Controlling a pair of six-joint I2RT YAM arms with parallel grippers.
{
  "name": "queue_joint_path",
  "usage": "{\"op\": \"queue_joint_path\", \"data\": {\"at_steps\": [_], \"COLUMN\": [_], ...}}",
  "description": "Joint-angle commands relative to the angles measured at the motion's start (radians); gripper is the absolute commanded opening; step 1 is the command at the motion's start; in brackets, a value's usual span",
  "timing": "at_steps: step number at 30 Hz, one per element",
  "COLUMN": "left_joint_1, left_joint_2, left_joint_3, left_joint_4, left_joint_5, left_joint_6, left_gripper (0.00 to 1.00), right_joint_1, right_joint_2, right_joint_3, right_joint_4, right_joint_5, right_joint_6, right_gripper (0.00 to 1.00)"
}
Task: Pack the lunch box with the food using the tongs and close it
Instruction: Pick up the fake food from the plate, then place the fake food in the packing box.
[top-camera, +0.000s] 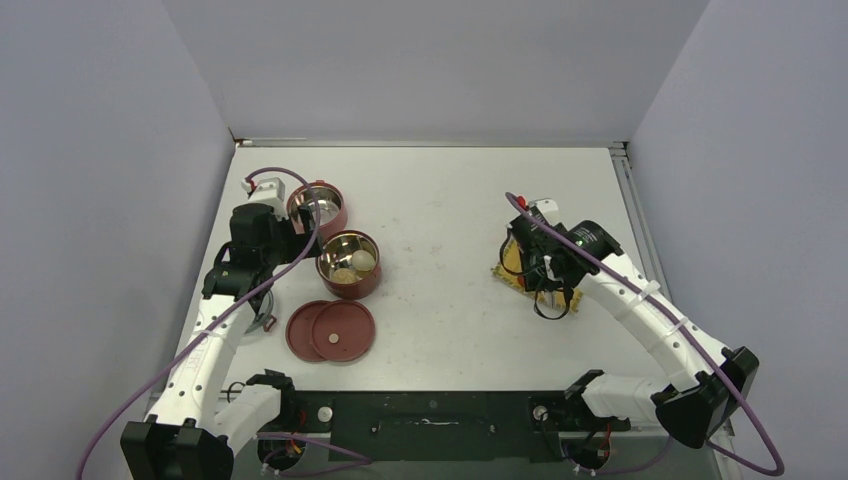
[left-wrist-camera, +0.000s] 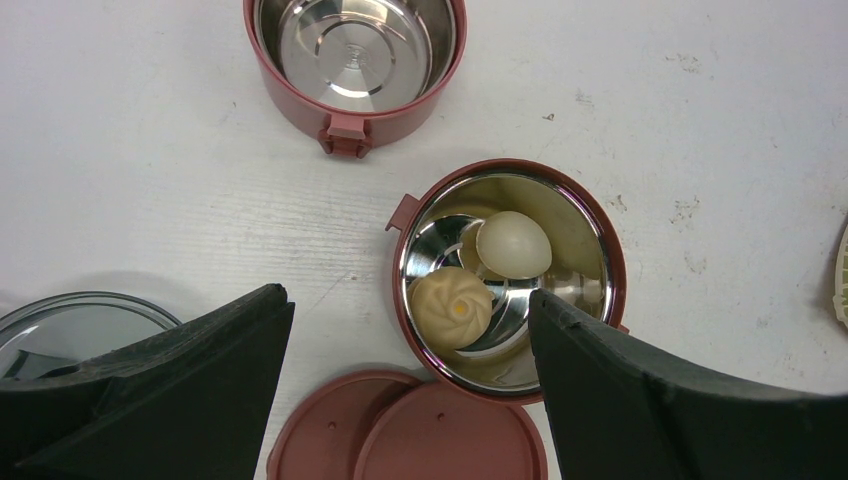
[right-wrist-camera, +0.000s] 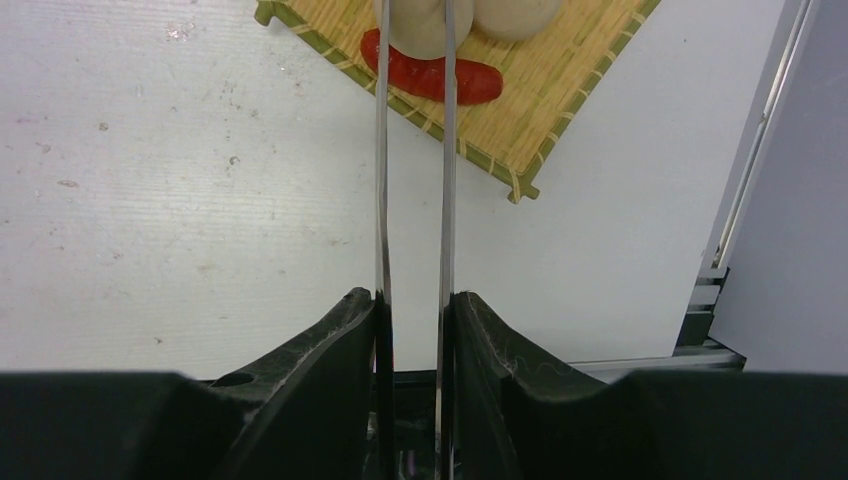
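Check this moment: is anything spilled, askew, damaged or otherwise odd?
Nothing spilled or damaged. In the filled bowl one bun lies tipped, its smooth underside showing, beside an upright one. The two lids lie overlapped on the table, and the mat sits skewed to the table edge.

The left arm (top-camera: 205, 345) reaches forward along its own side, elbow bent. The left hand (left-wrist-camera: 410, 300) points downward with its fingers (left-wrist-camera: 200, 380) spread wide. The right arm (top-camera: 650, 315) stretches out and inward from its base, and the right hand (right-wrist-camera: 412, 300) is pinched onto the tongs (right-wrist-camera: 381, 150), with the two slim blades between its pads.
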Motion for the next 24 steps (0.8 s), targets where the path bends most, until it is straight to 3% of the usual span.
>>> {"op": "queue_joint_path", "data": {"at_steps": [1,10,16,24], "left_joint_1": [-0.006,-0.006,-0.002,0.0], "left_joint_2": [-0.016,0.006,-0.011,-0.062], "left_joint_3": [0.009,0.009,0.009,0.0], "left_joint_4": [0.031,0.04,0.041,0.047], "left_joint_5": [0.005,0.029,0.01,-0.024], "left_joint_6": [0.003,-0.008,-0.008,-0.006], "left_gripper": [0.87,0.88,0.88,0.88], "right_joint_1": [-0.005,0.06,0.243,0.365], "right_joint_2": [-0.061,-0.1,0.005,0.145], "right_joint_3": [0.057,0.028,0.034,0.015], "right_joint_4": [0.069,0.449,0.722,0.966], "right_joint_5": [-0.016,-0.336,-0.365,-0.404], "right_joint_6": [-0.035,-0.103,-0.146,-0.167], "right_gripper": [0.05,0.05,0.05,0.05]}}
